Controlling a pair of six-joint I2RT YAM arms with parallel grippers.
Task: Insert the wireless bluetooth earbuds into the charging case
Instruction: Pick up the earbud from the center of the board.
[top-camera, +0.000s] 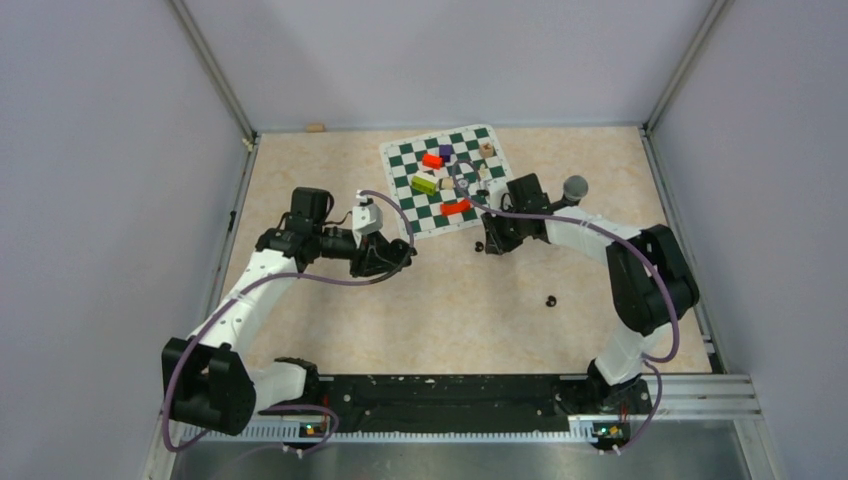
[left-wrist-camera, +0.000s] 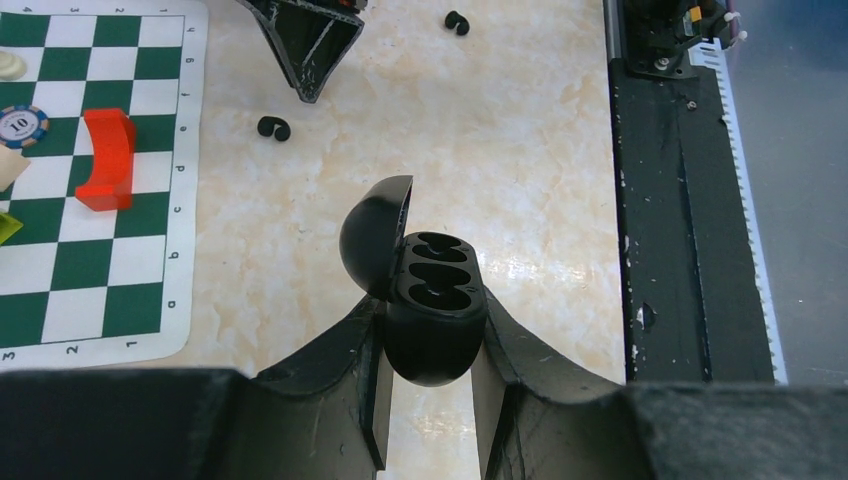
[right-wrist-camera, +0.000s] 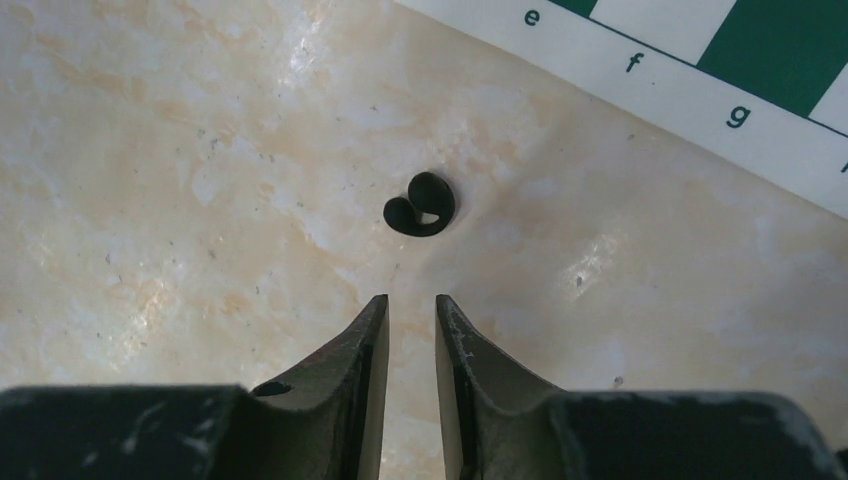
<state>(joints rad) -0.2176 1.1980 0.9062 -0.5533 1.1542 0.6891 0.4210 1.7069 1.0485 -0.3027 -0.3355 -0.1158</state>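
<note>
My left gripper is shut on the black charging case and holds it upright above the table. Its lid is open and both sockets are empty. A black earbud lies on the table just beyond my right gripper, whose jaws stand narrowly open and empty. The top view shows this earbud beside the right gripper. A second black earbud lies alone nearer the arm bases. I cannot make out any pale purple earbuds.
A green-and-white chessboard mat at the back centre holds red, yellow-green and other blocks and a poker chip. A red arch block lies near its edge. The black base rail runs along the near edge.
</note>
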